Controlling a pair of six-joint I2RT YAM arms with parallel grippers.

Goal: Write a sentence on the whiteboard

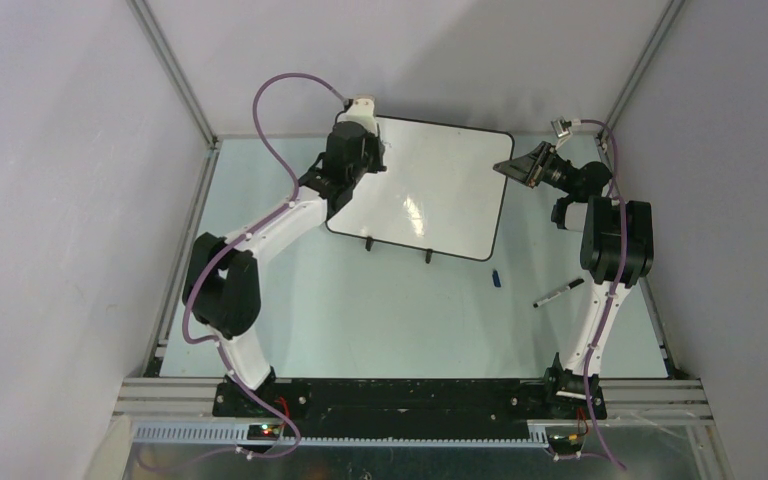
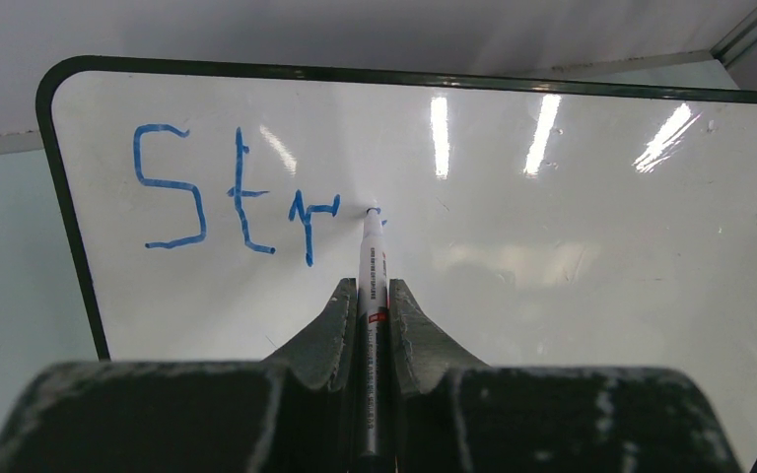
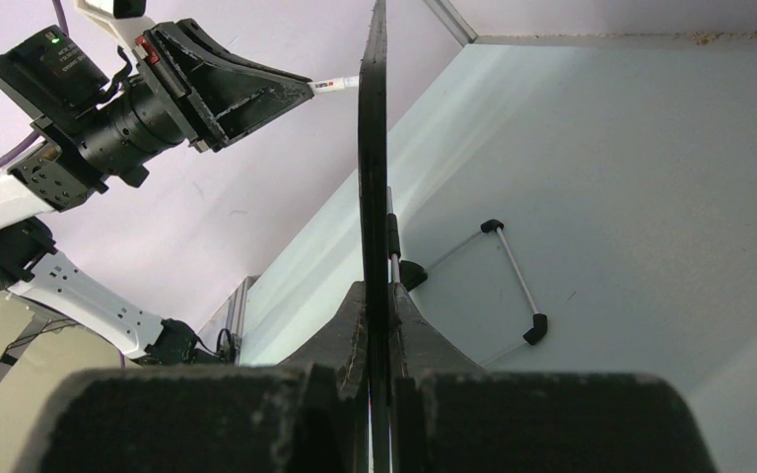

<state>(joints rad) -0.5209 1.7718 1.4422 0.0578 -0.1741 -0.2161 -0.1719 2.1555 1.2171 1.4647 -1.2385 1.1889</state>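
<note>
- We are reading the sentence (image 2: 237,192) as three blue letters, "Str", sitting in the upper left corner of the whiteboard (image 2: 572,256).
- We are touching the tip of a white marker (image 2: 372,258) to the board just right of the "r", level with the middle of the letters.
- We are gripping that marker in the left gripper (image 2: 373,296), jaws narrow and clamped on the barrel, tip pointing straight ahead at the board face.
- We are seeing the board standing on the table (image 1: 360,320) on two black feet (image 1: 368,243), towards the far side and between the two arms.
- We are pinching the board's right edge with the right gripper (image 3: 377,305), jaws nearly closed on the thin black rim, one finger on each face.
- We are noting a wire stand (image 3: 513,276) on the table behind the board.
- We are also seeing a second marker (image 1: 558,292) lying on the table beside the right arm, with a small blue cap (image 1: 496,279) just left of it, both well apart from either gripper.
</note>
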